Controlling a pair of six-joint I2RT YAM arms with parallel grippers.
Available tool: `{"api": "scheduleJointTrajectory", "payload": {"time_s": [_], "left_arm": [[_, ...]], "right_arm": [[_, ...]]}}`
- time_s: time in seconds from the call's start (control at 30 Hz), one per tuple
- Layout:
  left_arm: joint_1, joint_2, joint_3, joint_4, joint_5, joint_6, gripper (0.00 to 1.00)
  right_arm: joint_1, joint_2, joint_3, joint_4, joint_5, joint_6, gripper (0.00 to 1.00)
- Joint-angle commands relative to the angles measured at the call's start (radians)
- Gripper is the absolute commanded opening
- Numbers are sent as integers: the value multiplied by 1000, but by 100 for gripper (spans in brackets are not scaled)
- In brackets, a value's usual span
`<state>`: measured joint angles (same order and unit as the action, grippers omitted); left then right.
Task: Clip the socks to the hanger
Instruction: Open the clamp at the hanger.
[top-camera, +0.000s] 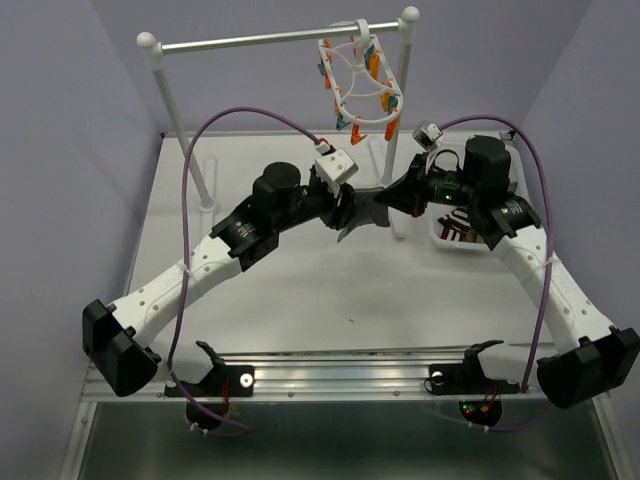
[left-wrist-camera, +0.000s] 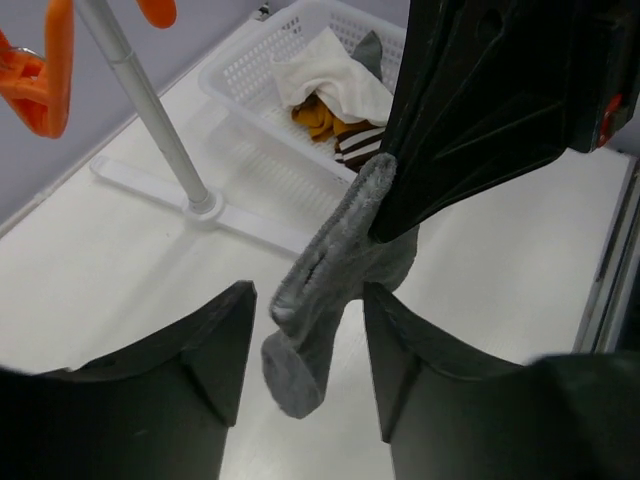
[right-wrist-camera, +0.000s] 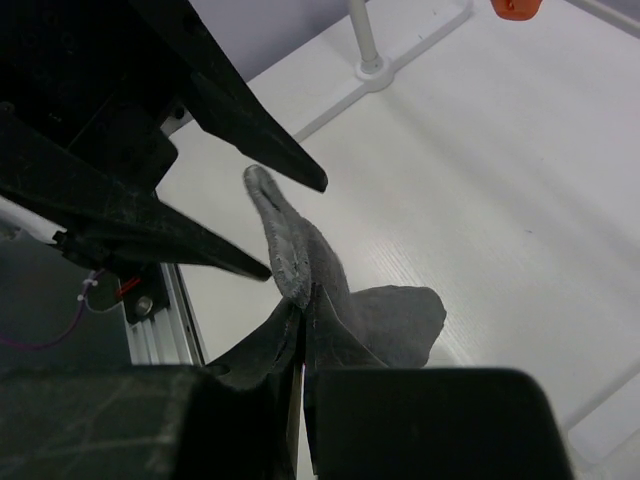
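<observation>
A grey sock (left-wrist-camera: 320, 290) hangs in the air above the table, and my right gripper (right-wrist-camera: 303, 308) is shut on its upper part. The other upper corner of the grey sock (right-wrist-camera: 290, 240) is between the two fingers of my left gripper (left-wrist-camera: 308, 295), which stand apart on either side of it with a gap showing on each side. In the top view both grippers meet at mid-table, left gripper (top-camera: 345, 212) facing right gripper (top-camera: 388, 198). The white hanger (top-camera: 358, 85) with orange and teal clips hangs from the rail behind them. More socks (left-wrist-camera: 330, 95) lie in the basket.
The white perforated basket (top-camera: 478, 246) sits at the right behind my right arm. The metal rail stand (top-camera: 260, 40) spans the back, with its right post (left-wrist-camera: 150, 110) and foot near the grippers. An orange clip (left-wrist-camera: 45, 80) dangles at the upper left of the left wrist view.
</observation>
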<state>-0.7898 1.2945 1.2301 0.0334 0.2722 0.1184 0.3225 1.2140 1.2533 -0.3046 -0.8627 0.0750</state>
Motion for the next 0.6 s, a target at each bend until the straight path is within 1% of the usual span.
{"api": "scheduleJointTrajectory", "payload": {"time_s": [0.0, 0.03, 0.1, 0.2, 0.23, 0.33, 0.43, 0.53, 0.57], "left_arm": [[6, -50, -9, 39, -51, -23, 68], [6, -57, -11, 31, -76, -29, 73], [9, -66, -12, 16, -143, -43, 86], [14, -81, -8, 10, -198, -33, 97], [15, -83, -1, 19, -205, -13, 99], [20, -57, 58, 45, -202, 59, 99], [41, -14, 106, 74, -160, 105, 99], [81, 86, 210, 39, -104, 138, 99], [92, 145, 276, 24, -90, 151, 99]], "right_arm": [[7, -1, 11, 30, 46, 6, 1], [7, 7, 15, 32, 86, 14, 1], [7, 19, 24, 38, 105, 26, 1], [7, 51, 31, 51, 117, 40, 1], [7, 62, 32, 55, 125, 42, 1], [7, 104, 55, 68, 191, 66, 1], [7, 142, 75, 65, 191, 52, 1], [7, 156, 86, 67, 192, 37, 1], [7, 154, 86, 67, 201, 29, 1]]}}
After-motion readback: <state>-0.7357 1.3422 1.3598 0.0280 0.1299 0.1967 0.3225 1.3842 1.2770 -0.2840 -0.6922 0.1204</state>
